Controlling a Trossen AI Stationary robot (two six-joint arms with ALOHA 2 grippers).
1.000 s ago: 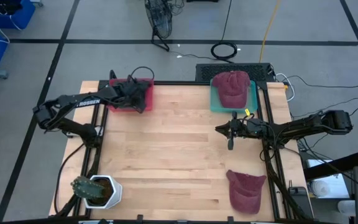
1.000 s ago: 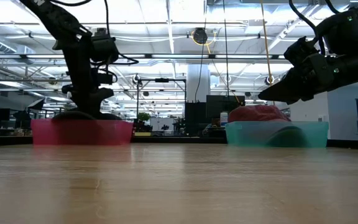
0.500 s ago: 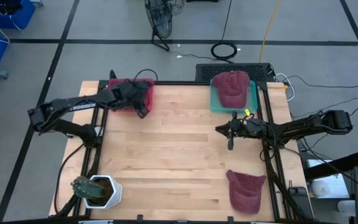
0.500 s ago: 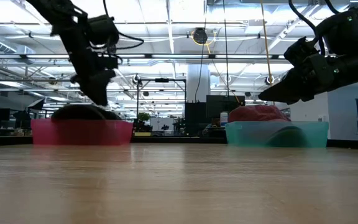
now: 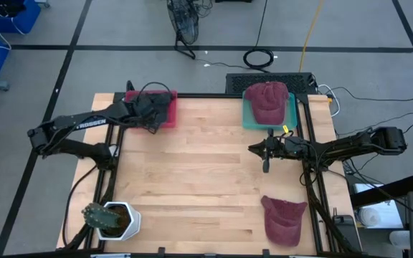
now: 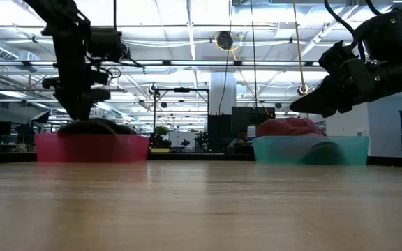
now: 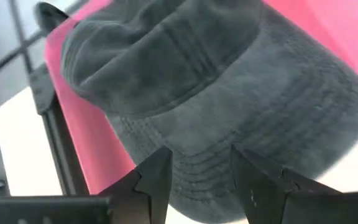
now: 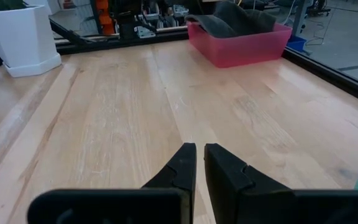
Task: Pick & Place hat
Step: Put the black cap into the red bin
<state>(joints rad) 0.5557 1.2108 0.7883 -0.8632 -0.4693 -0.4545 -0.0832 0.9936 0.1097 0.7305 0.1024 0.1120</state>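
From the high view, the left gripper (image 5: 151,115) hangs over the pink plastic bin (image 5: 165,109) at the far left corner of the pale wooden table (image 5: 206,179), and the dark grey cap (image 5: 149,107) lies in that bin beneath it. A maroon cap (image 5: 267,100) sits in the teal plastic bin (image 5: 290,111) at the far right corner, and a second maroon cap (image 5: 284,217) lies flat on the table near the front right edge. A white pot with a green plant (image 5: 113,218) stands at the front left corner. The right gripper (image 5: 266,153) hovers above the table's right side, apart from everything

The low view shows the left gripper (image 6: 82,111) just above the grey cap's crown (image 6: 93,127), which rises over the pink bin's rim (image 6: 93,148)

In the left wrist view, the two fingers (image 7: 157,177) stand parted with nothing between them, the dark grey cap (image 7: 229,93) just beyond the tips

In the right wrist view, the fingers (image 8: 185,165) are closed almost together, holding nothing, over bare wood
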